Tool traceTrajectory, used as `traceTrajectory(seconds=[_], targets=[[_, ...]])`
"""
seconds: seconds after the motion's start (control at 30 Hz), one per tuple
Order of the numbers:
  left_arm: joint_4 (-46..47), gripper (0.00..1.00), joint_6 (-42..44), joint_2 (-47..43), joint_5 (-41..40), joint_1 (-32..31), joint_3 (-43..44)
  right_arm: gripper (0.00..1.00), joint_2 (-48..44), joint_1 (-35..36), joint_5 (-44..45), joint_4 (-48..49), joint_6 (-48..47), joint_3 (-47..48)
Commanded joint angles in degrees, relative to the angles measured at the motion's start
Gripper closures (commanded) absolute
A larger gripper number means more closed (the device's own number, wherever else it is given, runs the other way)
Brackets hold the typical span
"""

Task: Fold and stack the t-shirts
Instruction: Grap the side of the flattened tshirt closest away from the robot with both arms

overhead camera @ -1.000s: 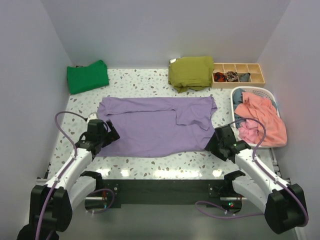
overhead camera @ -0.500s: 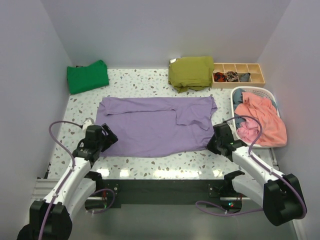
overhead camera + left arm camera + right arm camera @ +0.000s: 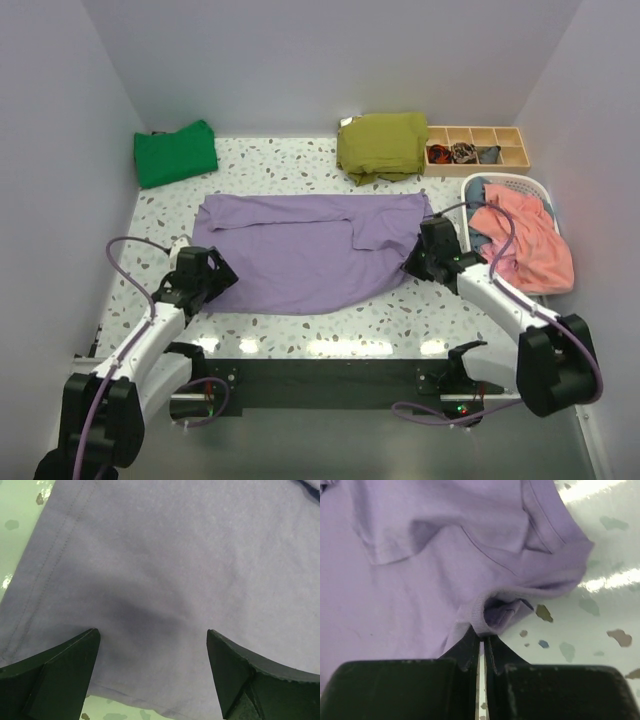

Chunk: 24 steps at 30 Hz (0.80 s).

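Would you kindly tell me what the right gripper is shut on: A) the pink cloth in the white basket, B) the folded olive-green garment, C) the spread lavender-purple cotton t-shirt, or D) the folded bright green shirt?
C: the right wrist view shows the right gripper pinched shut on a ribbed edge of the lavender-purple cotton t-shirt.

A robotics laboratory test cell was indicated: a speckled counter was boxed in on three sides by bare walls, and a left arm and a right arm were bolted to a dark plate at its near edge. Staged laundry was laid out: a lavender t-shirt, a folded green t-shirt, a wooden divided tray and a white basket.
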Motion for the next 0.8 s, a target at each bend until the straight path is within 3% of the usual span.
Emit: traceTrajectory(seconds=[0.0,0.47,0.6,0.67,0.7,0.77], targets=[[4.54,0.08,1.50,2.41,0.88,0.23,2.07,1.00,8.47,-0.11,-2.04,4.25,-2.41,7.91],[8.15,0.09,3.44,9.26,2.64,0.23,3.56,1.00,35.63,-0.11,-3.37,8.83,-5.84,29.35],[9.12,0.10,3.62,10.32,3.16,0.23,3.30,0.95,40.72,-0.20,-3.01,10.59,-5.67,32.17],[9.29,0.10,4.05,10.85,3.60,0.15,3.56,0.89,41.44,-0.11,-4.16,9.10,-7.60,35.51],[9.29,0.10,4.23,11.20,3.52,0.23,3.56,0.76,41.10,-0.20,-4.60,9.62,-7.69,35.43],[9.56,0.10,4.32,11.37,3.43,0.23,3.47,0.65,39.17,-0.20,-3.29,9.45,-9.79,35.25]])
